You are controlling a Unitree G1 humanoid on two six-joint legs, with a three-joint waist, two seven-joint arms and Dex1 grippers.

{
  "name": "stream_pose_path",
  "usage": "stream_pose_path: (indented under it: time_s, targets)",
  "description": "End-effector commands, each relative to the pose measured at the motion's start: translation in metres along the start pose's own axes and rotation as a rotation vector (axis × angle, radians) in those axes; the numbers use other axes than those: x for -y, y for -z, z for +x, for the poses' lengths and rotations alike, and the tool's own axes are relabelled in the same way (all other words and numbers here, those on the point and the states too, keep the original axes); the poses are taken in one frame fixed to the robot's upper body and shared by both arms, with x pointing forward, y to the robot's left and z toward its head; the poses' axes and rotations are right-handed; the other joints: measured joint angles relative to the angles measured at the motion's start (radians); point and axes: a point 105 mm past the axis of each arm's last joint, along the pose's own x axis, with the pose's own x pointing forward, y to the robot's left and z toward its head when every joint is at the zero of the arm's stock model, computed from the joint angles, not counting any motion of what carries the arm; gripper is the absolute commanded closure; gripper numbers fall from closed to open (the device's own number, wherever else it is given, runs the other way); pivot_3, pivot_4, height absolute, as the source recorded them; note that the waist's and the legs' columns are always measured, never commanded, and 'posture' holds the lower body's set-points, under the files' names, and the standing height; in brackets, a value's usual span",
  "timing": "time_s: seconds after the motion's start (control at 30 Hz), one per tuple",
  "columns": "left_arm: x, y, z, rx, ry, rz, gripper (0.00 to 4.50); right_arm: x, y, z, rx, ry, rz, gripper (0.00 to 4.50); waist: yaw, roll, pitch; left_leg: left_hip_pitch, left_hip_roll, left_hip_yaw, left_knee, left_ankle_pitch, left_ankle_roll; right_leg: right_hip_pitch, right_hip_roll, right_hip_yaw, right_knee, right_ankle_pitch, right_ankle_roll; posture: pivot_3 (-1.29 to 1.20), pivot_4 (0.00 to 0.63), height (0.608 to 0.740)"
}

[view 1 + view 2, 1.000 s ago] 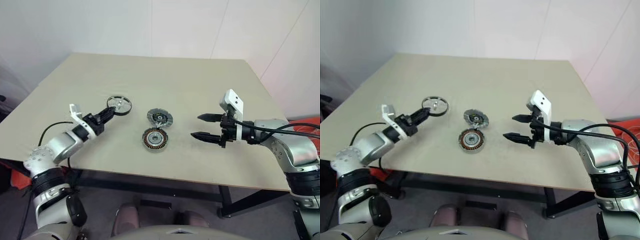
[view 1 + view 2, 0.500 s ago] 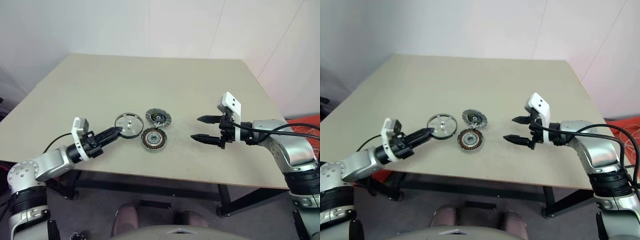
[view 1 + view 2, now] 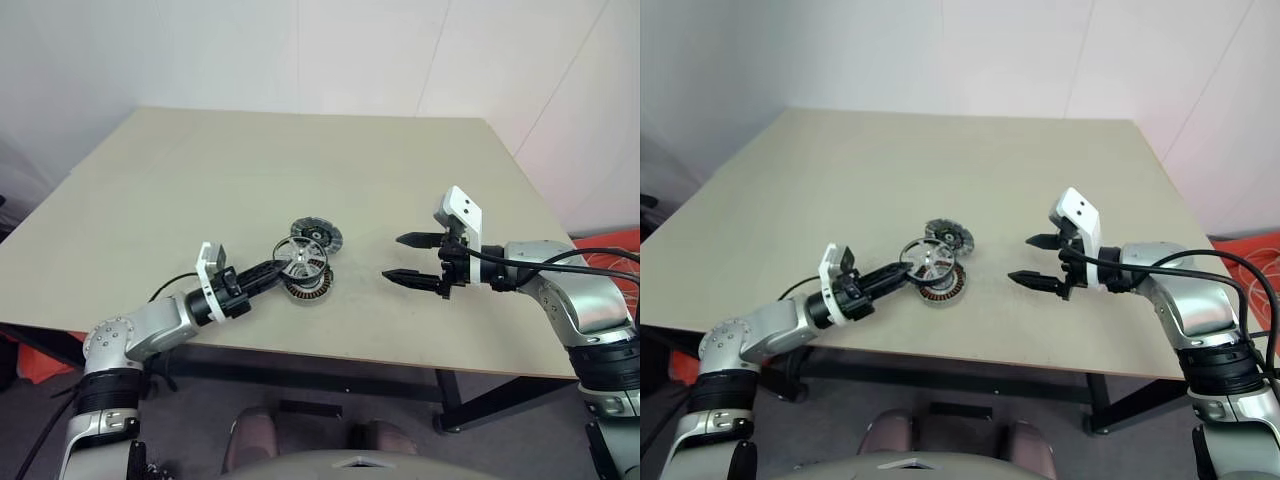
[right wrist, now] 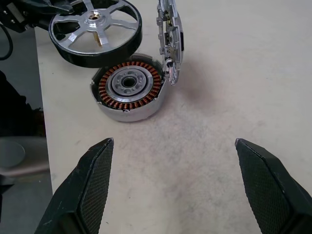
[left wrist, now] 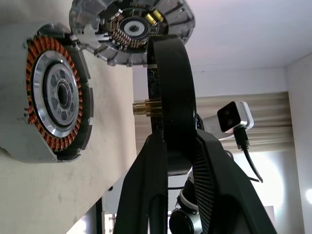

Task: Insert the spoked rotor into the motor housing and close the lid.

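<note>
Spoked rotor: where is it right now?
In the left gripper, the spoked rotor hangs just above the motor housing, lid just behind, near the table's front edge.

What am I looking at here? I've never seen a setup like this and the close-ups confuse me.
It is a two-armed humanoid robot at a table. Two pictures come from cameras on its head, two from cameras on its wrists. The left gripper is shut on the spoked rotor, a black-rimmed wheel, carried just above the motor housing, the can with copper windings. The lid lies just behind the housing. The right gripper hangs open above the table nearby, holding nothing.
</note>
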Motion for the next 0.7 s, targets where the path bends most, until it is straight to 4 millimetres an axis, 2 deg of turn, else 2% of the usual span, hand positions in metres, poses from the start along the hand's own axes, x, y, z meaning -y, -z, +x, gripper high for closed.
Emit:
stream_pose_path:
  time_s: [0.03, 0.4, 0.7]
  targets:
    - [0.003, -0.003, 0.006, 0.012, 0.011, -0.005, 4.13, -0.002, -0.012, -0.002, 0.028, 0.002, -0.053, 0.00, 0.001, 0.000, 0.000, 0.000, 0.000, 0.000, 0.000, 0.000, 0.000, 0.000, 0.000, 0.000, 0.000, 0.000, 0.000, 0.00, 0.000, 0.740]
    - [-0.001, 0.001, 0.022, -0.005, 0.001, -0.015, 4.13, -0.003, -0.012, 0.000, 0.028, 0.002, -0.057, 0.00, 0.002, 0.000, 0.000, 0.000, 0.000, 0.000, 0.000, 0.000, 0.000, 0.000, 0.000, 0.000, 0.000, 0.000, 0.001, 0.00, 0.000, 0.740]
    - [-0.004, -0.001, 0.018, 0.000, -0.026, -0.018, 4.13, -0.002, -0.011, -0.001, 0.027, 0.008, -0.057, 0.00, 0.002, 0.000, 0.000, 0.000, 0.000, 0.000, 0.000, 0.000, 0.000, 0.000, 0.000, 0.000, 0.000, 0.000, 0.001, 0.00, 0.000, 0.740]
